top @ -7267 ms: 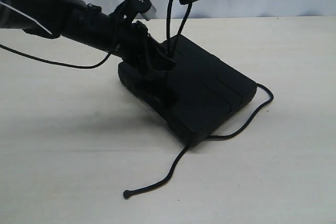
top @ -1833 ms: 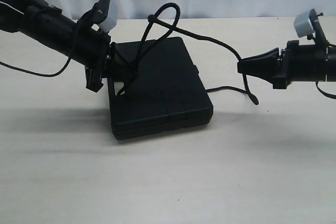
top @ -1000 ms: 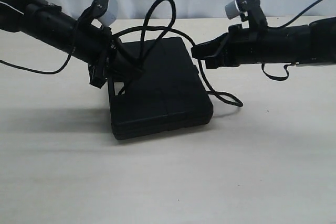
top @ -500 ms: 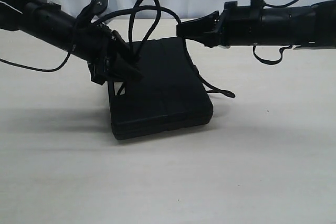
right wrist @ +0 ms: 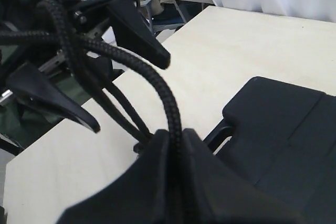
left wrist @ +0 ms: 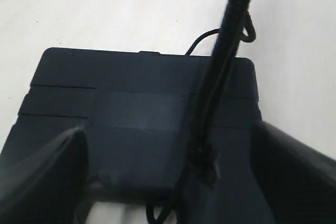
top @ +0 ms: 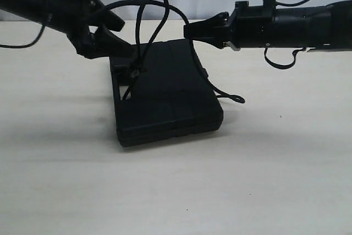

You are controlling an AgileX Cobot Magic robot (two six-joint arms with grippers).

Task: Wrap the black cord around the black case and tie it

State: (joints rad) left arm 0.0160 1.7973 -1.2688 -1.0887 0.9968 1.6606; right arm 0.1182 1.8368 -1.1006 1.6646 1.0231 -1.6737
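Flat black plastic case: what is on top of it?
A thin black braided cord, knotted just above the case. Whether it passes underneath is hidden.

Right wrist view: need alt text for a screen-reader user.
The right claw is shut on the black cord, which arcs away toward the open left claw. Beside them the black case lies on a pale table.

Black cord: braided, rough-textured weave. Black case: smooth, matt plastic. Worktop: pale, matt, wood-grain surface.
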